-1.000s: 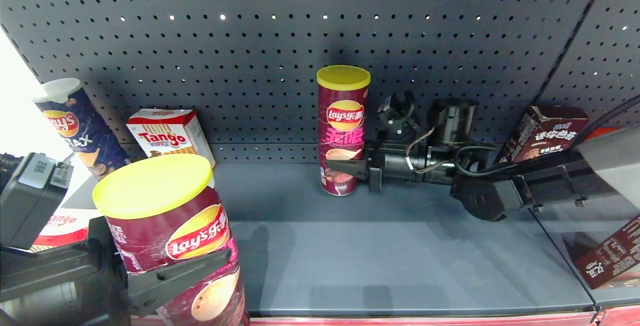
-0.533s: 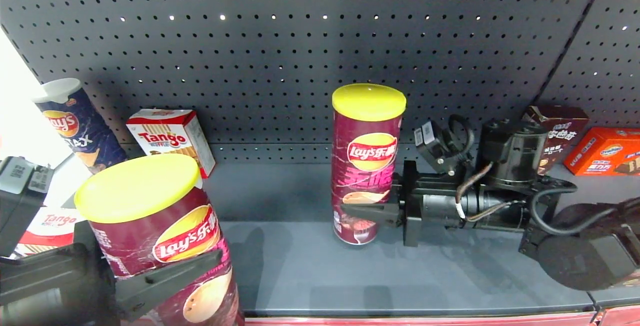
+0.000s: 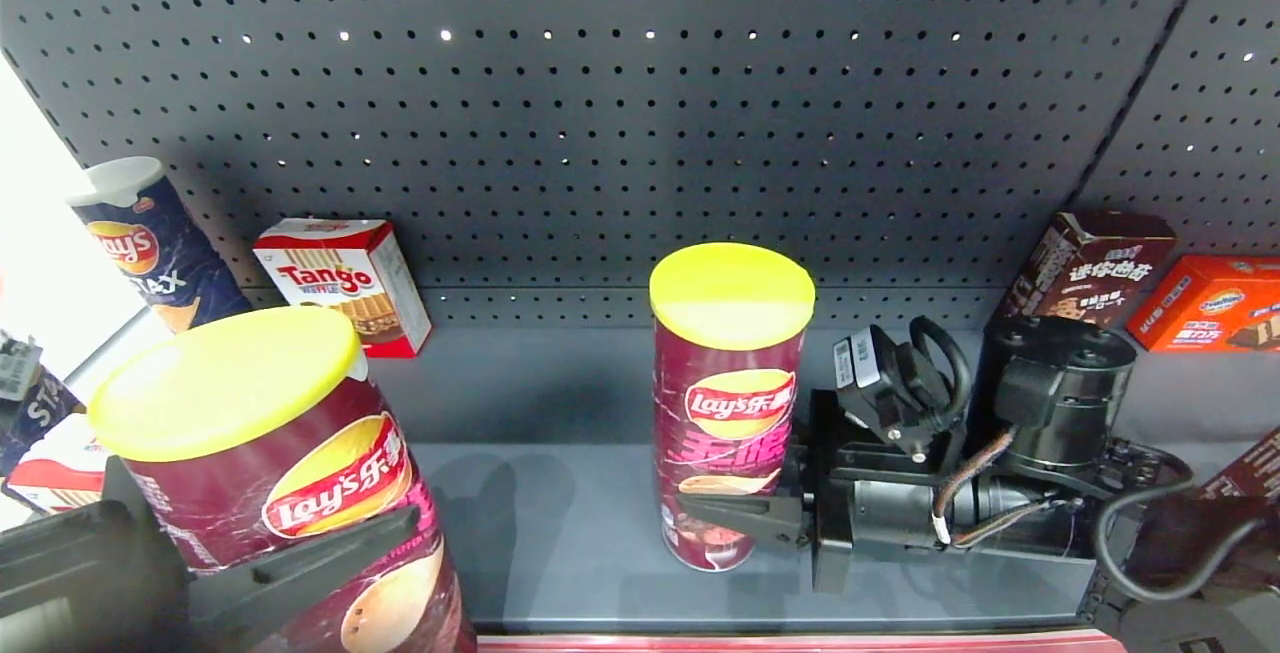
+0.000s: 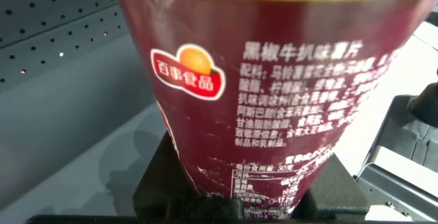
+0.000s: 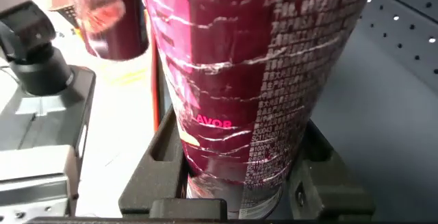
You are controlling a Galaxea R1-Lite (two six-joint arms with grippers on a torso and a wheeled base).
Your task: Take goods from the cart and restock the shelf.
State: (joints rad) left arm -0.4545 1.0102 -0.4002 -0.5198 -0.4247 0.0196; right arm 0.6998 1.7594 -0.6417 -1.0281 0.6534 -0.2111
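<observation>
Toward the shelf point(image 3: 560, 403) front, mid-span, the right gripper point(image 3: 735, 518) is holding a maroon can point(image 3: 730, 403) upright, yellow lid up. Jaws are closing on the can's lower body from the side, one finger showing across the front, the other hidden behind. Low side grip is prob. keeping the weight under control and the lid clear, so the can is staying vertical for a flat set-down. Base is sitting at or just above the shelf deck; can't tell which.

Down at the near left corner, the left gripper point(image 3: 290, 573) is clamping a second maroon can point(image 3: 270, 453) w/ the same yellow lid, also mid-to-low on the body. That can is leaning slightly and hanging at the shelf's front edge, not over a free spot yet; likely waiting its turn so the two arms aren't crowding each other.

Along the pegboard point(image 3: 600, 113), stock is lining the back: a blue can point(image 3: 160, 253) and a wafer box point(image 3: 345, 278) at left, a brown box point(image 3: 1095, 268) and an orange box point(image 3: 1210, 303) at right. Open deck between them is giving both cans room, w/ the right one well apart from its neighbours.

Judging by this, the right arm is working the placing step; release is not yet done.
</observation>
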